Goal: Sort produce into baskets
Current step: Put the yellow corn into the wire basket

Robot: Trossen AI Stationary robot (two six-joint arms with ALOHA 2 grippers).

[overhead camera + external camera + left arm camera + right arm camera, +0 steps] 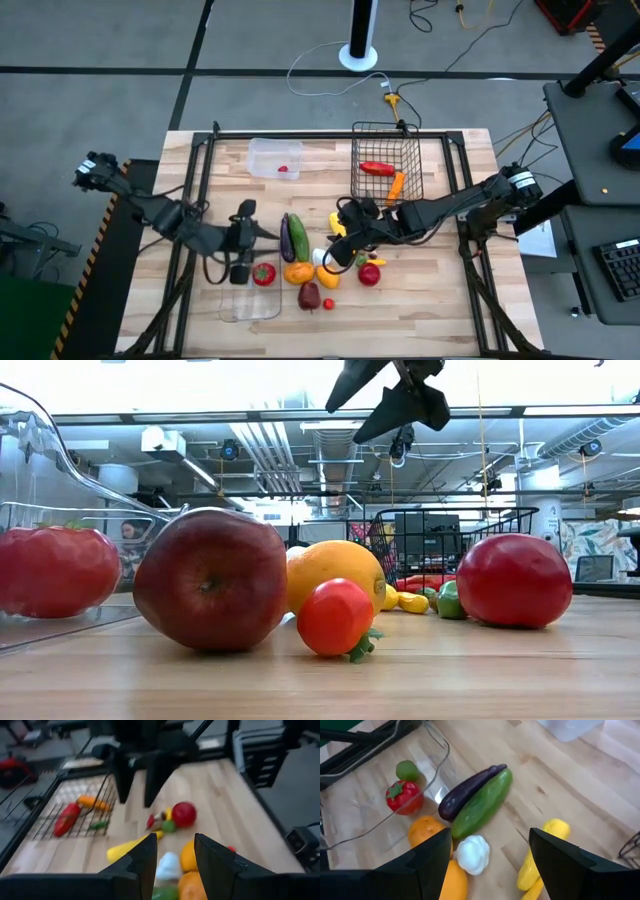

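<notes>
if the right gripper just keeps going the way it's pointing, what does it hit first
Probably the white garlic bulb, which lies between the open right gripper's fingers in its wrist view, with the cucumber and eggplant just beyond. Depth is uncertain.

A lab or workshop: exposed grey ceiling ducts [285,455], a black computer keyboard [618,268], loose yellow floor cables [470,20].

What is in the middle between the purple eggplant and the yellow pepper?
The green cucumber lies right beside the purple eggplant; then bare wood up to the yellow pepper. The right wrist view shows it best.
</notes>
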